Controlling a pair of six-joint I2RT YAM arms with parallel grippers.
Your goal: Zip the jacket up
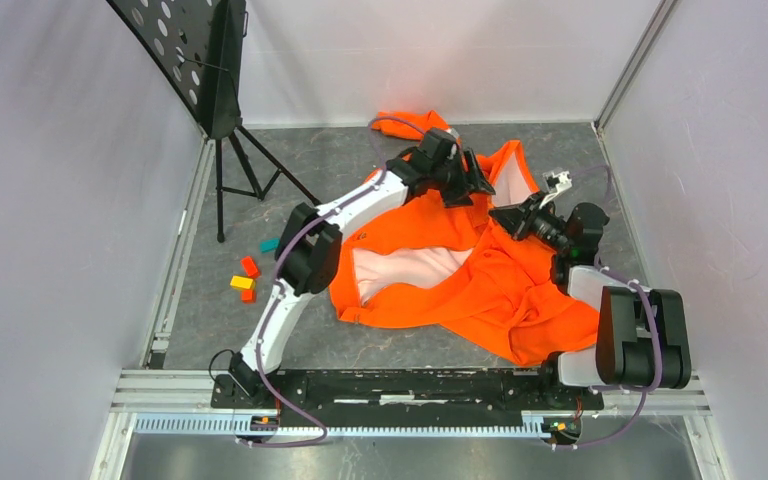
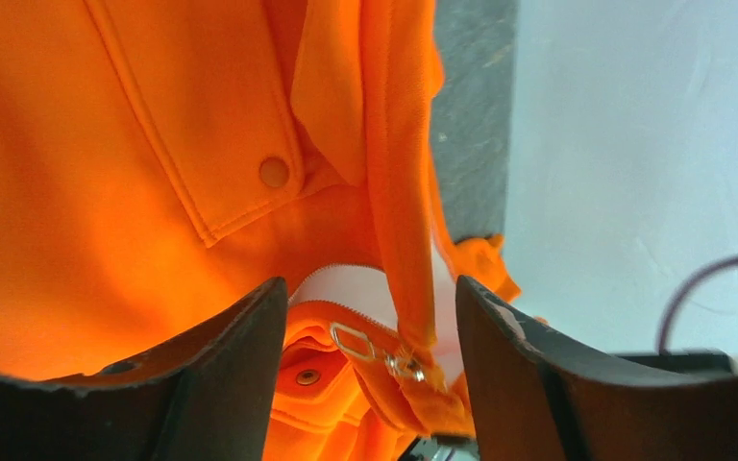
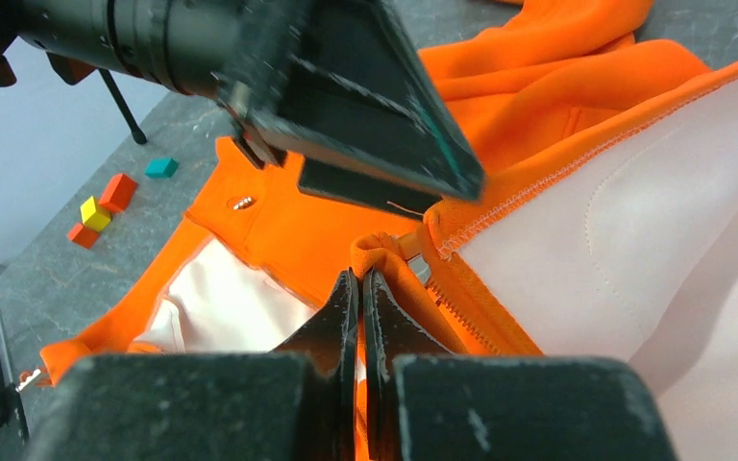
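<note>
While the bright orange fleece jacket [image 1: 440, 270] sprawls open on the grey table [image 1: 340, 160], left gripper [image 2: 370, 288] gapes around its small silver zipper pull [image 2: 351, 339] (best handle; cloth looks limp), right gripper [image 3: 358, 280] pinching the hem.

Light: bright, even and diffuse; pale walls [image 1: 60, 200] uniformly lit.
Shadows: soft and faint, on the floor [image 1: 340, 160] along the jacket [image 1: 500, 290] edges.
Focus: left gripper [image 2: 370, 288] and right gripper [image 3: 359, 279] soft-edged close to their lenses.
Colour: orange saturated, folds partly washed out.
</note>
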